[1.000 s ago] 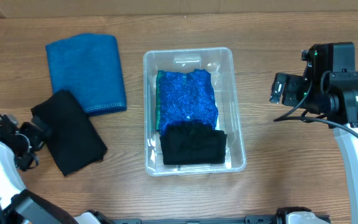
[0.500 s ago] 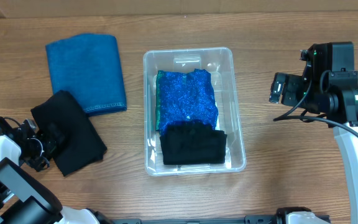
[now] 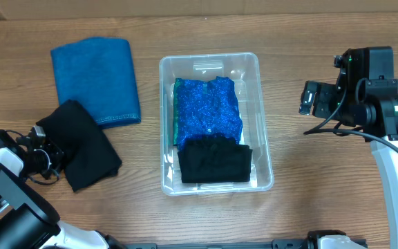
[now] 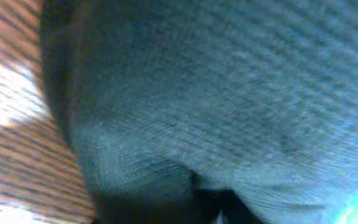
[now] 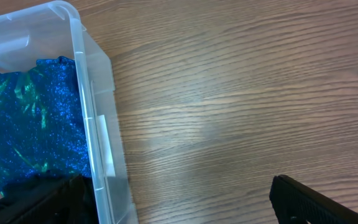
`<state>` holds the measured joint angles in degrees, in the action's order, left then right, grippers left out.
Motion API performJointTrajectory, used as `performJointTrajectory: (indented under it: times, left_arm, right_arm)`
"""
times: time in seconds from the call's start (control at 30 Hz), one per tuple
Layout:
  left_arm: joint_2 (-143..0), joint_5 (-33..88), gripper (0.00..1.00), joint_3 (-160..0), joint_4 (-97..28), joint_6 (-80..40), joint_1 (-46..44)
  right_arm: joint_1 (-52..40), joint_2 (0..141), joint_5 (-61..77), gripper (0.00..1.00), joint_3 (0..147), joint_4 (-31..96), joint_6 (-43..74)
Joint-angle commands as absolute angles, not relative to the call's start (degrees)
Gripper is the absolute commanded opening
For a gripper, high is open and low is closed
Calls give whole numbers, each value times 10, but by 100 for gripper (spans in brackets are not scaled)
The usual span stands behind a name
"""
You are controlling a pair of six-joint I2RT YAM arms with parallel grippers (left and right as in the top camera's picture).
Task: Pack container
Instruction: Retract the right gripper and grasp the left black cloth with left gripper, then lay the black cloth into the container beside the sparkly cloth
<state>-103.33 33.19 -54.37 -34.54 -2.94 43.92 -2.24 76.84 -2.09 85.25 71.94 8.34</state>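
Note:
The clear container (image 3: 209, 57) stands mid-table and holds a sparkly blue cloth (image 3: 207, 111) with a folded black cloth (image 3: 214, 161) at its near end. A second black cloth (image 3: 81, 145) lies on the table to the left. My left gripper (image 3: 49, 153) is at that cloth's left edge and closing on it; the fabric (image 4: 229, 93) fills the left wrist view and hides the jaws. My right gripper (image 3: 311, 98) hovers to the right of the container, open and holding nothing. The right wrist view shows the container's wall (image 5: 98, 124) and the sparkly blue cloth (image 5: 36, 124) inside.
A folded blue towel (image 3: 95, 79) lies at the back left, its near corner touching the loose black cloth. Bare wood (image 5: 229, 93) shows under the right gripper, and the table's far edge runs along the top of the overhead view.
My left gripper has moved right onto the loose black cloth's edge and is closing on it. The cloth has shifted slightly. The right arm has stayed still.

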Motion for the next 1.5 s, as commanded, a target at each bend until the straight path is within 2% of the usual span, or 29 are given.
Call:
performJointTrajectory:
  times: [0.0,0.1,0.27,0.4,0.47,0.6,0.77,0.87,1.0,1.07,1.23,1.33,1.4,1.47]
  left_arm:
    - [-1053,349,4,-528,-359,-52,434]
    - [-1025,422,4,-528,-373,-52,434]
    - [-835,505,4,-537,-423,-76,401]
    - [-653,499,4,-579,-419,-143,312]
    - [-610,438,4,-600,-404,-190,242]
    - [-595,260,4,-608,-328,-280,22]
    - [-716,70,4,-608,-180,-372,-218]
    - [-804,65,4,-608,-91,-424,-274]
    - [-903,62,4,-608,-3,-587,-297]
    - [-924,72,4,-608,6,-608,-297]
    - [-966,74,4,-608,-29,-595,-296]
    - [-980,73,15,-608,-43,-537,-288]
    - [-980,75,9,-608,-66,-538,-288]
    - [-980,83,8,-608,-70,-538,-291]
  right_arm:
    - [-21,767,-20,100,852,717,86]
    - [-21,767,-20,100,852,717,86]
    - [-21,767,-20,100,852,716,86]
    - [-21,767,-19,100,852,716,86]
    - [-21,767,-19,100,852,716,86]
    - [-21,767,-19,100,852,717,86]
    - [-21,767,-18,100,852,717,86]
    - [-21,767,-18,100,852,717,86]
    - [-21,767,-18,100,852,717,86]
    - [-21,767,-18,100,852,715,86]
    - [-21,767,-18,100,851,714,86]
    - [-21,767,-18,100,851,715,86]
    - [-21,767,-18,100,851,715,86]
    - [-21,767,-18,100,851,715,86]
